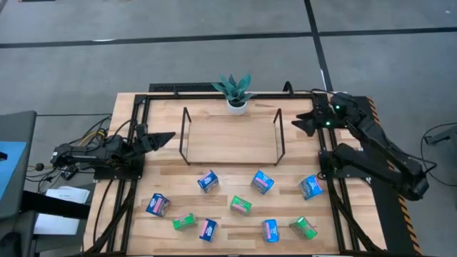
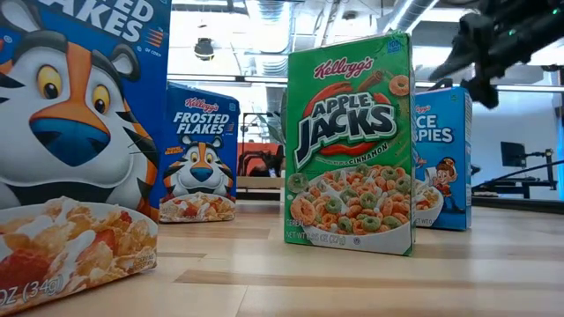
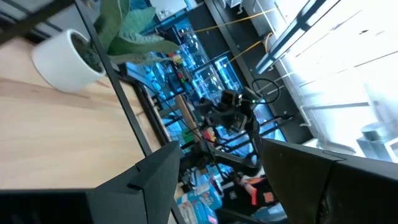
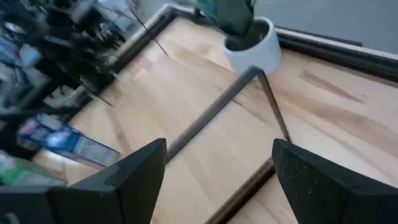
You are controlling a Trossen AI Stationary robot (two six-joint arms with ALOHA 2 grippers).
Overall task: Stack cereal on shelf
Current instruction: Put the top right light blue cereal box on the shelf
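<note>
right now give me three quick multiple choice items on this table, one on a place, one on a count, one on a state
1. Where is the white potted plant?
A. behind the black wire-framed light-wood shelf
B. among the boxes
C. by the left gripper

2. How many bright green small cardboard cereal boxes?
A. one
B. three
C. five

3. The shelf board is:
A. full
B. half filled
C. bare

Answers: 1 A, the plant stands at the table's far edge behind the shelf. 2 B, three green boxes lie among the blue boxes. 3 C, every box is on the slatted wooden tabletop.
</note>
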